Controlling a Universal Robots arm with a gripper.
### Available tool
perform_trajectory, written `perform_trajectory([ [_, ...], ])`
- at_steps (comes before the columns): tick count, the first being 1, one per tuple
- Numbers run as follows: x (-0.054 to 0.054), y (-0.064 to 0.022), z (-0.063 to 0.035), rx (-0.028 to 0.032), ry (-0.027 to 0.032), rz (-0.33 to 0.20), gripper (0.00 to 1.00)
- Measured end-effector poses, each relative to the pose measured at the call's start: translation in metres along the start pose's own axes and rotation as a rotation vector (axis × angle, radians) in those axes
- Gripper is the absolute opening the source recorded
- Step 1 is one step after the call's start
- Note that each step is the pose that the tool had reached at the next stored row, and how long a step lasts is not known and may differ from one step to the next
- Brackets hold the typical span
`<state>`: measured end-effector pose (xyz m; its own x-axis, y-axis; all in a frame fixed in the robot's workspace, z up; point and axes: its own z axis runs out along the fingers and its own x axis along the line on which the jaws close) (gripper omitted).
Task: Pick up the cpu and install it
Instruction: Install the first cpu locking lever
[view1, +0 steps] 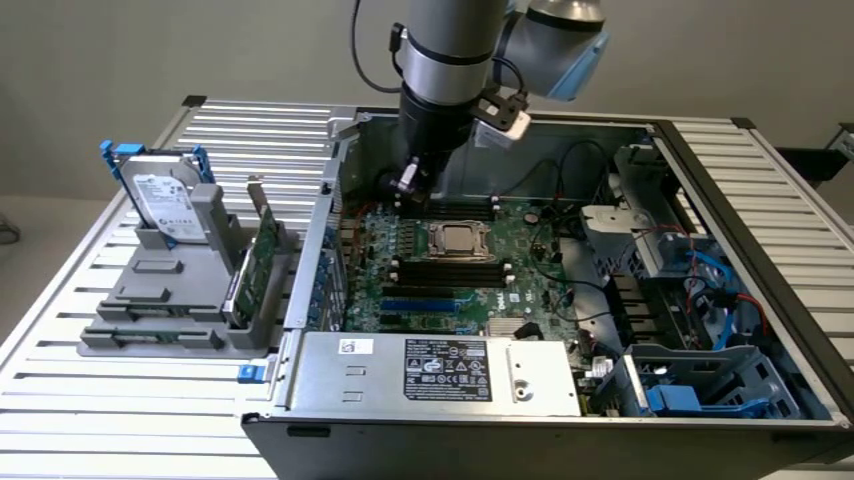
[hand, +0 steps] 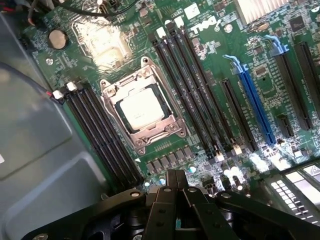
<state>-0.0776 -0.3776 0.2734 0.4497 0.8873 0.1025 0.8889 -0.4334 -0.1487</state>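
The cpu, a small silvery square chip, lies flat inside the metal socket frame on the green motherboard of the open computer case. In the wrist view the cpu sits square within that frame. My gripper hangs above the board's back corner on the exterior view's left, a little away from the socket. The black fingers are pressed together, and the gripper is shut and holds nothing.
A grey stand outside the case on the exterior view's left carries a silver hard drive with a blue bracket and a thin green card. The power supply fills the left half of the case front. Black memory slots flank the socket; cables crowd the exterior view's right.
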Motion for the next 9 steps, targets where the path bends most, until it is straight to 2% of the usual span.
perform_trajectory([
  [2, 0.0000, 0.0000, 0.0001, 0.0087, 0.0121, -0.023, 0.11],
  [9, 0.0000, 0.0000, 0.0001, 0.0086, 0.0126, -0.026, 0.11],
])
